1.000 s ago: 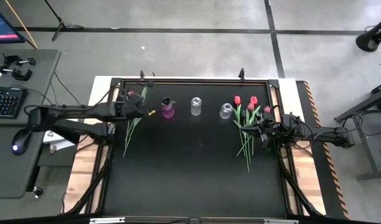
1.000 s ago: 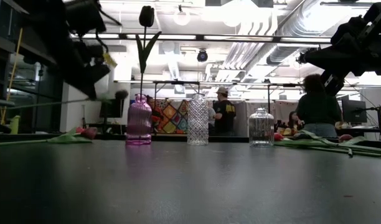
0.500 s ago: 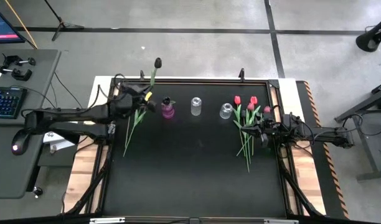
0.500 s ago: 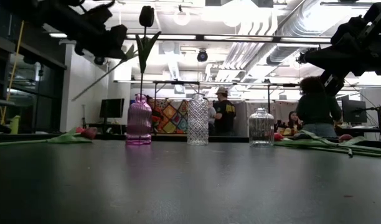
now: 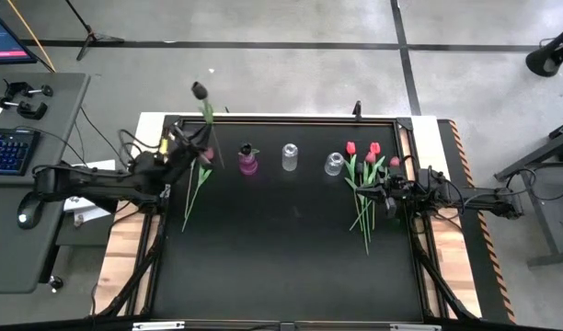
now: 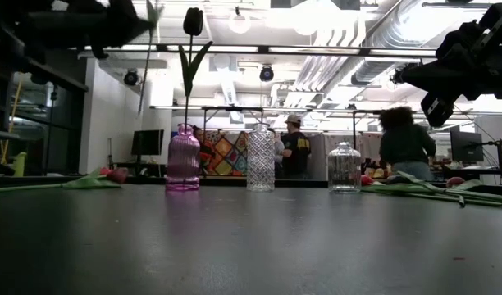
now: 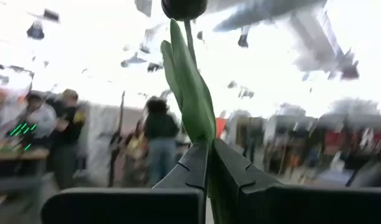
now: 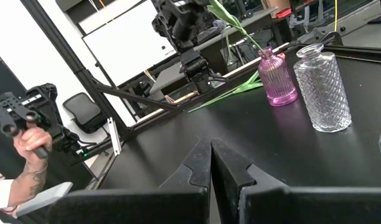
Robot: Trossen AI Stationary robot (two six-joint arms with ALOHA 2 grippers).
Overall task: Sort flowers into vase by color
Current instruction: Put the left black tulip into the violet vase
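My left gripper (image 5: 195, 150) is raised over the table's far left part and is shut on a dark maroon tulip (image 5: 200, 89), whose head (image 7: 184, 7) stands above the fingers. A pink vase (image 5: 249, 164) holds another dark tulip (image 6: 193, 20) by its stem. Two clear glass vases (image 5: 290, 156) (image 5: 333, 164) stand to the right of the pink one. Pink tulips (image 5: 197, 184) lie on the table at the left, red ones (image 5: 364, 188) at the right. My right gripper (image 5: 384, 195) is shut and hangs above the red tulips. My left gripper pinches the dark tulip between its two fingers at the stem and leaf base (image 7: 206, 144), well below the head. The fingers point roughly level, across the stem. The tulip is lifted clear of the table and stands nearly upright, its stem (image 6: 147, 57) showing in the low view.
The three vases (image 6: 261, 157) stand in a row near the table's far edge. The black mat in front of them (image 5: 281, 248) is bare. People move in the room beyond the table, and a hand (image 8: 28, 140) shows at the left side.
My left gripper has risen and drawn back toward the table's left edge, tipping upward as it went. The dark tulip in it has swung from lying about level above the table to nearly upright, lifted clear. My right arm has kept still.
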